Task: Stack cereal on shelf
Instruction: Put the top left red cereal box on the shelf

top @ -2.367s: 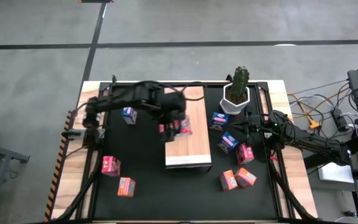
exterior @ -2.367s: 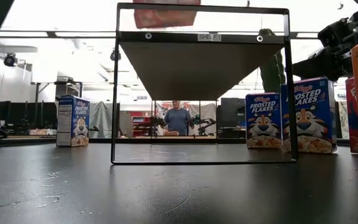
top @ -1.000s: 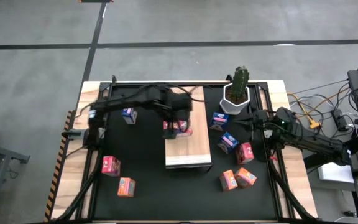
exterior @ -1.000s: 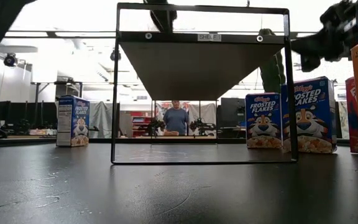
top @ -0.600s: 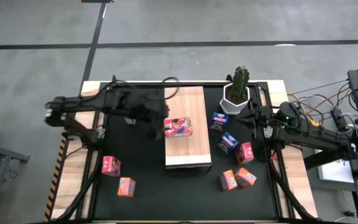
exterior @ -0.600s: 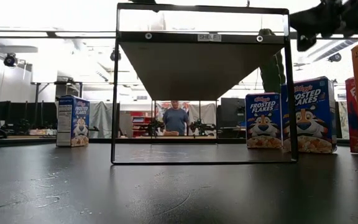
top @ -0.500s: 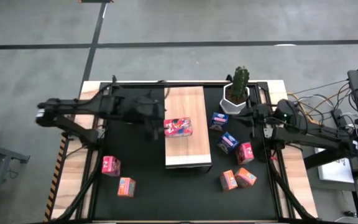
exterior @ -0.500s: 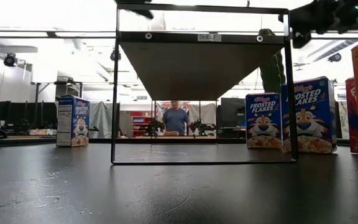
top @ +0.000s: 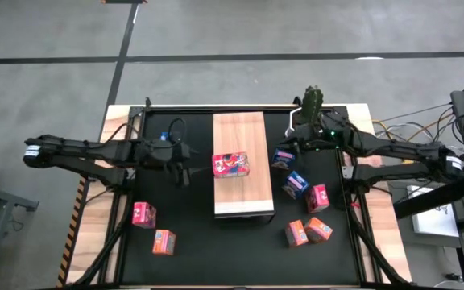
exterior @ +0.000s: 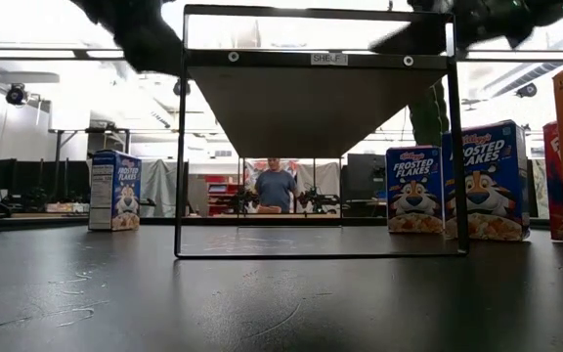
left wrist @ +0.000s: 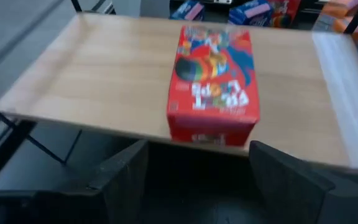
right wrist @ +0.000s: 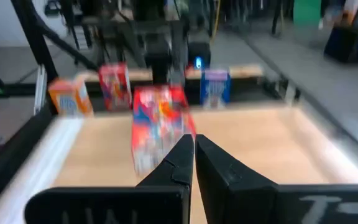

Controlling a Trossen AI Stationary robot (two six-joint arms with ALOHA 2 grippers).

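Left hand point(top: 182, 171) apart, empty, beside shelf point(top: 240, 193); right hand point(right wrist: 190, 152) pinched closed, empty.

Bright backlit low view; wrist views motion-blurred; overhead evenly lit

This is a robotics lab or workshop. A grey concrete floor point(top: 216, 32) with painted lines surrounds the wooden table point(top: 119, 129), and cables point(top: 413, 153) and equipment crowd its right edge. Across the table, the open room holds ceiling strip lights point(exterior: 57, 54), monitors point(exterior: 8, 176) on benches, and a person point(exterior: 280, 186) standing at a far workstation.
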